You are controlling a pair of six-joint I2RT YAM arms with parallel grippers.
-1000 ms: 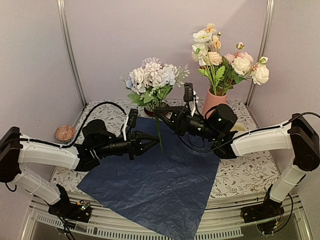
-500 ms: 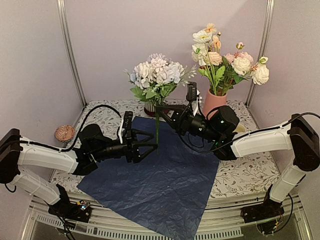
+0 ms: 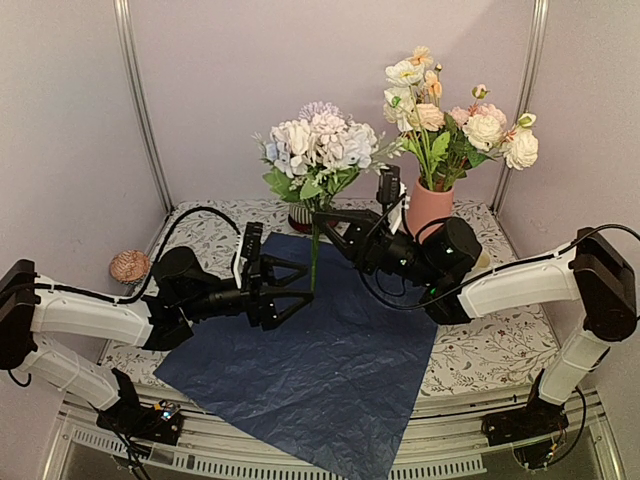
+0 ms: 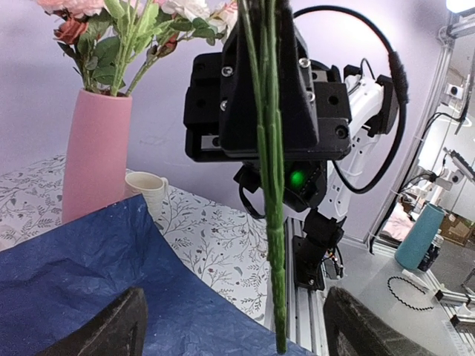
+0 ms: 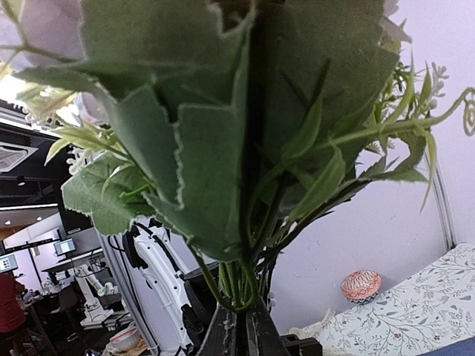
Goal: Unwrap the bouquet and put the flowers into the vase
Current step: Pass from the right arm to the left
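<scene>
Above flat, crinkled blue paper (image 3: 310,370) — unwrapping done; green-stemmed pastel flowers (image 3: 320,140) pinched in closed right hand (image 3: 322,217), beside wide-open, empty left hand (image 3: 303,283) — not yet in tall salmon-pink vase (image 3: 428,208), part-filled.

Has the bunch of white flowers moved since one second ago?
Yes. The bunch, held by the right pincer, has risen and shifted right, closer to the pink vase, which has not moved.
</scene>
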